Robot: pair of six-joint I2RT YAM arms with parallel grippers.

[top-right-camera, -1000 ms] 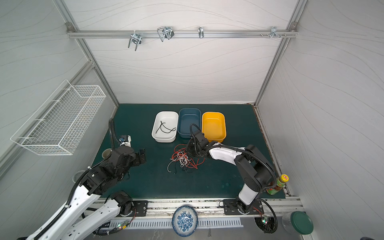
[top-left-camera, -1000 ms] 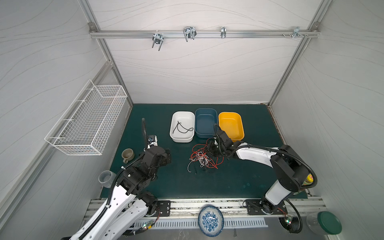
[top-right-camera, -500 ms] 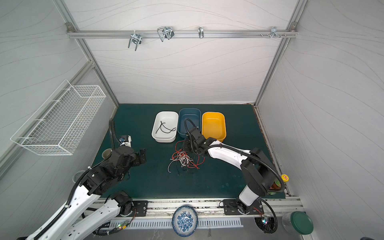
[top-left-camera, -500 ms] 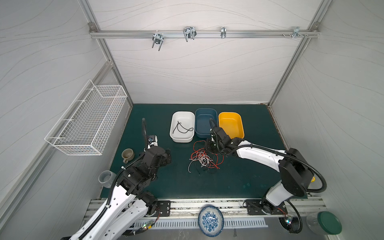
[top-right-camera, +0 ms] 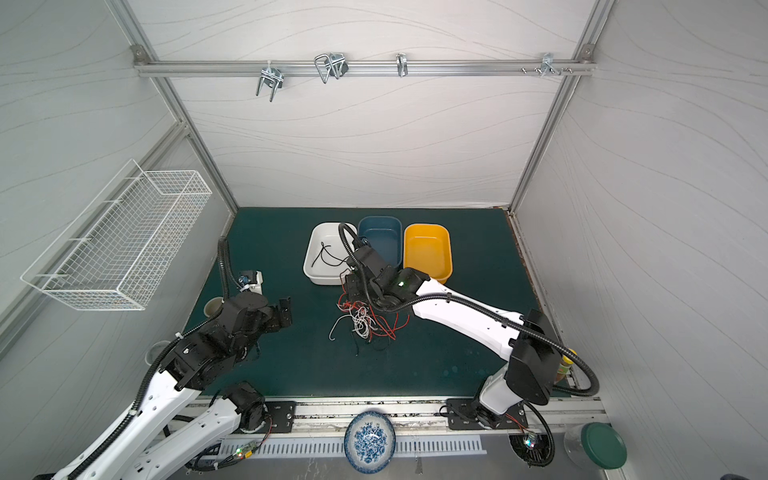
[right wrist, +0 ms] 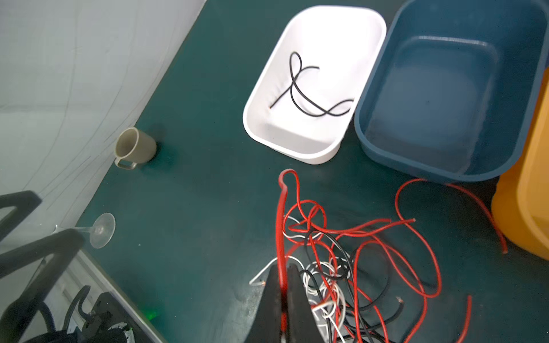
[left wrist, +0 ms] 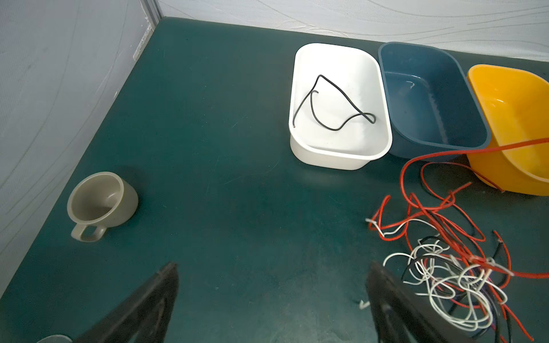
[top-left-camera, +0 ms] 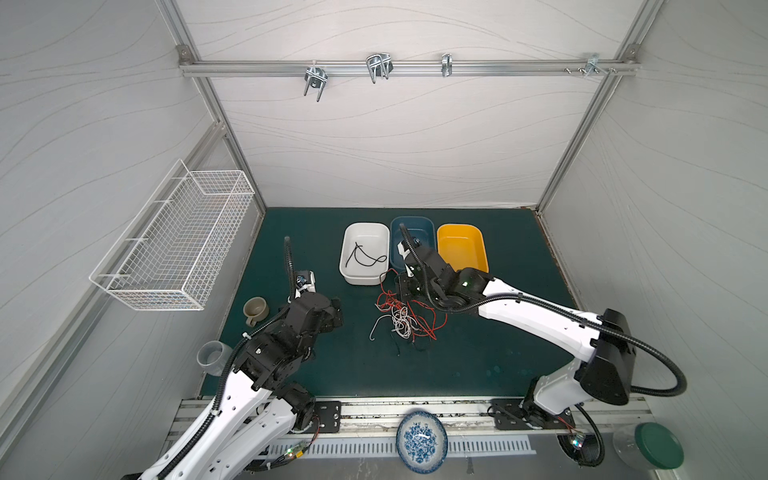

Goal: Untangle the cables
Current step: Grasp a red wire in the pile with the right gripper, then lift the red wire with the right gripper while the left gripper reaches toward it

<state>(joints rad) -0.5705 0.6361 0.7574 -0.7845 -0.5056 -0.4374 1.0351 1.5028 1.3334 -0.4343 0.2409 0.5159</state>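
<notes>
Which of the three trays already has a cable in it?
The white tray, at the left end of the row: one black cable lies inside it. The blue tray and yellow tray beside it hold no cables.

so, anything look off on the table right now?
No: a clear stemmed glass stands upright at the near-left edge of the mat. The cables are a red, white and black knot mid-mat; one black cable sits alone in the white tray. The right gripper is shut on a red cable.

Trays (left wrist: 326, 160) glossy plastic; mat (left wrist: 222, 178) matt, fine-grained; cables (top-left-camera: 402, 321) smooth, plastic-sheathed; basket (top-left-camera: 178, 245) wht-coated wire mesh
</notes>
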